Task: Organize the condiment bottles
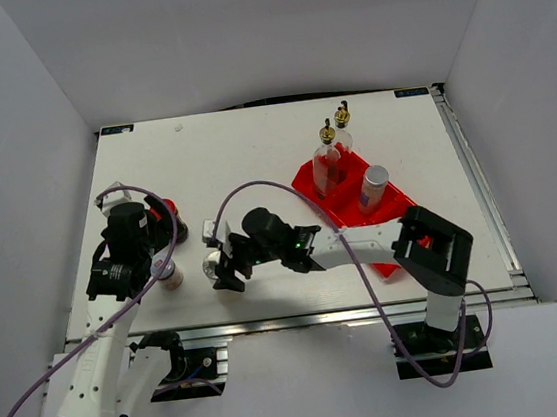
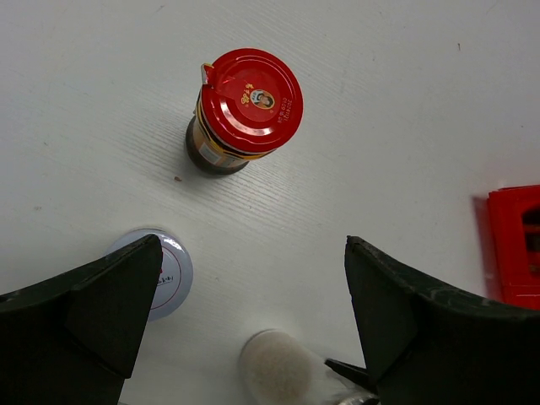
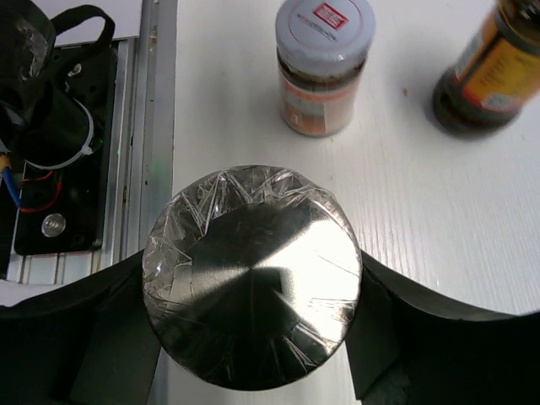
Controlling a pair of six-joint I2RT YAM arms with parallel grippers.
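My right gripper (image 1: 217,268) (image 3: 253,278) is shut on a silver-lidded shaker (image 1: 210,268) (image 3: 251,274) near the table's front edge; its foil-wrapped lid fills the gap between the fingers. My left gripper (image 1: 161,240) (image 2: 253,295) is open and empty, hovering above the table. Beyond it stands the red-lidded brown jar (image 1: 170,214) (image 2: 249,103) (image 3: 489,67). A second shaker (image 1: 168,273) (image 2: 169,272) (image 3: 323,63) stands by its left finger (image 2: 93,321). The held shaker shows blurred at the bottom of the left wrist view (image 2: 278,364). Two tall glass bottles (image 1: 328,160) (image 1: 343,129) and a third shaker (image 1: 373,188) stand in the red bin (image 1: 306,180).
The red divided bin sits right of centre; its corner shows in the left wrist view (image 2: 515,245). The right arm's elbow (image 1: 434,246) hangs over the bin's near end. The table's metal front rail (image 3: 156,101) lies just beside the held shaker.
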